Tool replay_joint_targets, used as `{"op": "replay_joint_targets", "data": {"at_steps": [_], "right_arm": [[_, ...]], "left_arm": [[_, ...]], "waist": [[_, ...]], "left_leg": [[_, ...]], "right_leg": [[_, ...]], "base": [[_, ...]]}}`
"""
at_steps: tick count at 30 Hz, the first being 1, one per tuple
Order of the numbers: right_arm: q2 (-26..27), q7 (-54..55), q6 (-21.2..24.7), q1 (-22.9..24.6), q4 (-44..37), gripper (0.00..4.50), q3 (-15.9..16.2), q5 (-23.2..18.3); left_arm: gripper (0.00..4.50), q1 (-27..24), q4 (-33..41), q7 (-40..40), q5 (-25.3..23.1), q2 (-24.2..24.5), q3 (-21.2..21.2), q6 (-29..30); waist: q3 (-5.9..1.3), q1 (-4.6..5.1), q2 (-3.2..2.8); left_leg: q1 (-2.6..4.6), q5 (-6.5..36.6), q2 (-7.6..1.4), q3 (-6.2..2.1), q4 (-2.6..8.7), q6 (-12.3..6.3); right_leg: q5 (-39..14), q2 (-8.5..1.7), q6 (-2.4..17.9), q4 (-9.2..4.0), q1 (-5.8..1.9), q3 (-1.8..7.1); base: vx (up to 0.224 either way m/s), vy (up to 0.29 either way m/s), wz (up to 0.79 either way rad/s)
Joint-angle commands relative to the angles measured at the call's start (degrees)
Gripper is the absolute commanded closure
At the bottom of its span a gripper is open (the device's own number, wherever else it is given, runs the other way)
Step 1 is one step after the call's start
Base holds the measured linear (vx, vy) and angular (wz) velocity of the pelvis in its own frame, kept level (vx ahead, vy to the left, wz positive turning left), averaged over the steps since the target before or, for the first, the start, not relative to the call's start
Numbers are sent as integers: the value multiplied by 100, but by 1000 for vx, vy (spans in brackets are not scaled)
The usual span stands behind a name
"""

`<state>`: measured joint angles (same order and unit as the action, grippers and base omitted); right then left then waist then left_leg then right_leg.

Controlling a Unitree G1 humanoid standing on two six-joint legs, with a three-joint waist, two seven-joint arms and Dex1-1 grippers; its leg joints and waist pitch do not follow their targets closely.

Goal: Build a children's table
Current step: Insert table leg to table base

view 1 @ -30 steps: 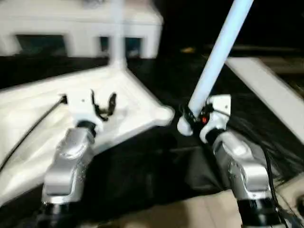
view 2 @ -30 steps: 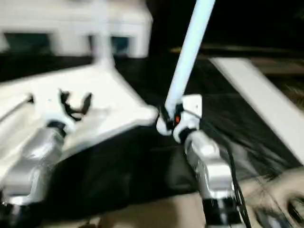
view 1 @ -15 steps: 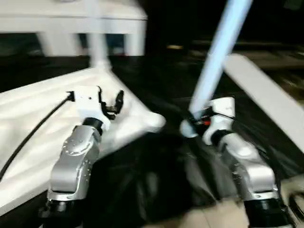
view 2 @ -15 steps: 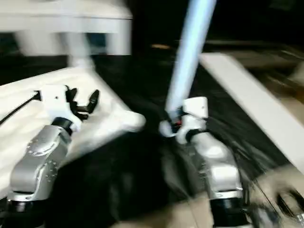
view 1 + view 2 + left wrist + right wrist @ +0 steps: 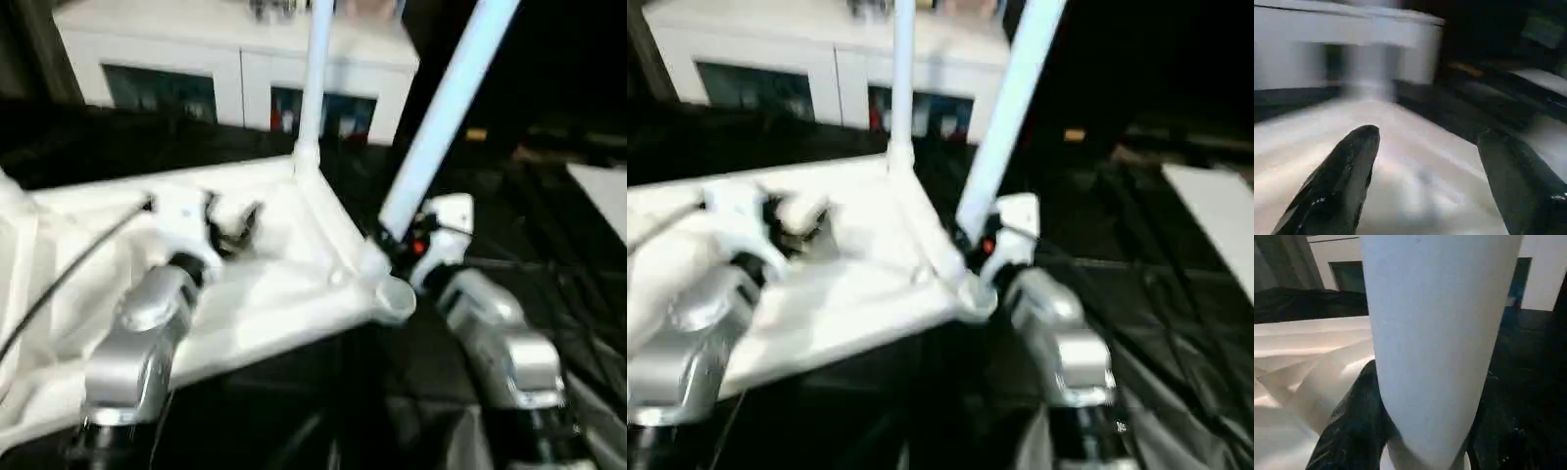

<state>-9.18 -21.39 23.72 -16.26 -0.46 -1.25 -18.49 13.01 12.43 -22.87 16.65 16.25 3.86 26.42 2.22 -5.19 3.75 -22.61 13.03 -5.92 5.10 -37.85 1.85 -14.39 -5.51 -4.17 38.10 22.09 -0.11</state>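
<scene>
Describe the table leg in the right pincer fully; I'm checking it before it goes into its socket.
The leg is a long, round, tapered pole of smooth white plastic, bluish in this light. It leans, rising past the picture's top edge, its lower end down beside the near corner socket of the upturned tabletop. Whether that end has entered the socket cannot be told. The right pincer grips it near the bottom, black fingers on either side.

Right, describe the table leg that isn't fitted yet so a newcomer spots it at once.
Find the white tabletop lying upside down on the dark floor. One leg stands upright in its far corner. The loose leg leans at the near corner, gripped low down by the right hand.
</scene>
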Motion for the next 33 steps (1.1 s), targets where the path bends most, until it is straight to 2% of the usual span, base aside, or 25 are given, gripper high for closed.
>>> {"op": "replay_joint_targets", "data": {"at_steps": [1, 2, 3, 4, 5, 6, 7, 8, 9, 10, 11, 13, 14, 15, 16, 17, 18, 20, 22, 23, 24, 26, 28, 30, 33], "right_arm": [[-143, -254, 125, -43, -163, 262, -250, -238], [-166, -317, 183, -62, -150, 262, -293, -306], [-166, -317, 183, -62, -150, 262, -293, -306], [-305, -493, 222, -104, -108, 262, -324, -354], [-305, -493, 222, -104, -108, 262, -324, -354], [-356, -538, 236, -121, -88, 262, -326, -378], [-496, -662, 250, -135, -73, 262, -291, -361], [-606, -775, 309, -145, -63, 262, -271, -393], [-606, -775, 309, -145, -63, 262, -271, -393], [-742, -865, 349, -126, -95, 262, -223, -360], [-779, -913, 371, -116, -108, 262, -216, -374], [-820, -946, 385, -125, -113, 262, -216, -350], [-824, -954, 389, -130, -112, 262, -221, -340], [-815, -947, 384, -132, -111, 262, -230, -333], [-798, -925, 381, -129, -117, 262, -235, -336], [-798, -925, 381, -129, -117, 262, -235, -336], [-780, -898, 375, -116, -130, 262, -228, -334], [-766, -828, 369, -72, -155, 262, -189, -327], [-754, -785, 381, -26, -182, 262, -166, -307], [-750, -778, 387, -20, -187, 262, -165, -307], [-742, -754, 419, 3, -204, 262, -168, -302], [-753, -756, 419, -2, -193, 262, -176, -284], [-778, -764, 421, -20, -174, 262, -186, -273], [-816, -777, 420, -31, -163, 262, -188, -266], [-869, -792, 411, -40, -150, 262, -180, -258]], "left_arm": [[83, -36, 125, -918, 172, 280, 444, 147], [83, -18, 113, -1173, 204, 414, 547, 149], [83, -18, 113, -1173, 204, 414, 547, 149], [83, 41, 84, -1869, 287, 800, 840, 250], [83, 41, 84, -1869, 287, 800, 840, 250], [83, 66, 61, -2098, 284, 925, 932, 272], [83, 145, -68, -2453, 175, 1112, 1146, 235], [83, 238, -227, -2653, 24, 1212, 1319, 133], [83, 238, -227, -2653, 24, 1212, 1319, 133], [83, 446, -625, -2621, -323, 1171, 1548, -63], [83, 548, -807, -2542, -449, 1145, 1625, -111], [83, 826, -1319, -2339, -699, 993, 1735, -186], [83, 894, -1443, -2304, -753, 955, 1754, -200], [83, 1014, -1652, -2204, -861, 874, 1774, -254], [83, 1220, -1965, -2046, -962, 747, 1784, -367], [83, 1220, -1965, -2046, -962, 747, 1784, -367], [83, 1331, -2130, -1936, -975, 641, 1752, -416], [83, 1498, -2375, -1896, -938, 474, 1688, -494], [83, 1620, -2616, -1893, -1005, 399, 1712, -521], [83, 1638, -2654, -1898, -1016, 391, 1720, -524], [83, 1732, -2868, -1953, -1045, 333, 1743, -504], [97, 1819, -3067, -2147, -984, 280, 1730, -463], [119, 1909, -3208, -2350, -954, 280, 1739, -430], [130, 1971, -3261, -2447, -953, 315, 1762, -326], [151, 2050, -3335, -2481, -990, 358, 1785, -162]], "waist": [[-354, -58, 34], [-345, -48, 0], [-320, -12, -9], [-277, 65, -87], [-257, 72, -88], [-219, 118, -82], [-196, 119, -75], [-170, 152, -114], [-169, 160, -103], [-160, 157, -74], [-173, 143, -67], [-183, 157, -71], [-196, 152, -52], [-183, 172, -55], [-194, 192, -52], [-203, 202, -51], [-203, 202, -76], [-211, 223, -72], [-215, 236, -100], [-209, 250, -98], [-223, 244, -105], [-238, 239, -107], [-231, 235, -113], [-233, 223, -89], [-237, 193, -104]], "left_leg": [[151, -2024, -278, 56, 354, -718], [136, -941, -383, 64, 497, -408], [128, -619, -405, 66, 569, -258], [164, 237, -482, 105, 692, 69], [178, 577, -492, 121, 727, 140], [189, 1222, -525, 163, 771, 300], [237, 1713, -549, 188, 785, 417], [257, 2071, -559, 199, 798, 518], [259, 2194, -566, 200, 800, 552], [276, 2316, -569, 224, 796, 579], [295, 2297, -573, 233, 784, 586], [261, 2173, -580, 229, 797, 577], [256, 2092, -569, 235, 789, 582], [237, 2115, -571, 219, 798, 581], [202, 2098, -575, 199, 808, 594], [205, 2115, -578, 196, 807, 590], [207, 2142, -582, 191, 809, 598], [210, 2202, -579, 189, 812, 593], [190, 2176, -603, 177, 847, 576], [182, 2194, -595, 185, 853, 570], [212, 2198, -592, 196, 847, 571], [206, 2048, -603, 210, 851, 529], [224, 2035, -605, 236, 850, 501], [228, 1975, -605, 261, 841, 454], [224, 1818, -616, 278, 840, 419]], "right_leg": [[1521, -332, 298, -445, -217, 187], [1010, -318, 646, -445, -300, 145], [815, -283, 812, -456, -324, 116], [231, -213, 1164, -486, -306, 39], [-118, -195, 1187, -523, -285, 29], [-778, -183, 1208, -558, -240, 35], [-1407, -201, 1150, -625, -180, 54], [-1887, -207, 1064, -679, -130, 67], [-2089, -207, 1005, -695, -126, 65], [-2458, -221, 878, -751, -86, 74], [-2707, -257, 783, -781, -70, 88], [-2729, -260, 739, -791, -88, 85], [-2757, -256, 694, -792, -80, 74], [-2879, -270, 688, -813, -77, 60], [-2890, -278, 687, -806, -104, 36], [-2868, -279, 702, -811, -97, 22], [-2834, -280, 727, -807, -92, 19], [-2787, -278, 777, -825, -100, -7], [-2402, -275, 914, -797, -117, -17], [-2370, -262, 915, -806, -116, -19], [-2288, -259, 931, -806, -102, -14], [-1937, -267, 1046, -784, -110, -3], [-1844, -262, 1106, -788, -87, 6], [-1873, -276, 1117, -797, -83, 21], [-1746, -270, 1153, -773, -82, 28]], "base": [[-72, -13, 7], [-65, -40, -5], [-86, -29, -8], [-86, -29, -8], [-92, -24, -5], [-95, -28, 0], [-95, -28, 0], [-92, -23, 2], [-89, -13, 1], [-89, -13, 1], [-86, -11, 2], [-78, -8, 0], [-73, -4, -2], [-63, 3, -5], [-63, 3, -5], [-50, 12, -8], [0, 0, 0], [0, 0, 0], [0, 0, 0], [0, 0, 0], [0, 0, 0], [0, 0, 0], [0, 0, 0], [0, 0, 0], [0, 0, 0]]}}
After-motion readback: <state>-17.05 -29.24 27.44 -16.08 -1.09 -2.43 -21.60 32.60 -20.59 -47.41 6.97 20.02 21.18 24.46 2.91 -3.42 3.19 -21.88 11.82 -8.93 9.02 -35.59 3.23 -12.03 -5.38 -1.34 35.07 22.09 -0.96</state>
